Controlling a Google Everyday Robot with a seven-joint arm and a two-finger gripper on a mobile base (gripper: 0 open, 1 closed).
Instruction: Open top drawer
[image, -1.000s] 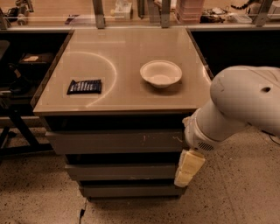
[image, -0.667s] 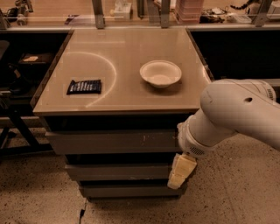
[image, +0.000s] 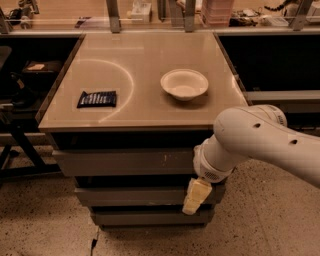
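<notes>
The top drawer (image: 125, 162) is the widest grey flat front just under the tan tabletop, with small pale scuff marks right of centre. Two narrower grey drawer fronts (image: 135, 196) sit below it. My gripper (image: 195, 197) is pale yellow and hangs down from the white arm (image: 250, 142). It sits in front of the right end of the second drawer, just below the top drawer's right end. The arm's wrist covers the top drawer's right end. I cannot tell whether the gripper touches a drawer.
A white bowl (image: 184, 84) and a dark snack packet (image: 97, 98) lie on the cabinet top (image: 140, 55). A black stand (image: 15, 130) is at the left. Dark shelving (image: 280, 60) is at the right. Speckled floor (image: 45, 220) surrounds the cabinet.
The arm has swung left across the drawer fronts, carrying the gripper left and slightly lower. The drawers, bowl and packet have not moved.
</notes>
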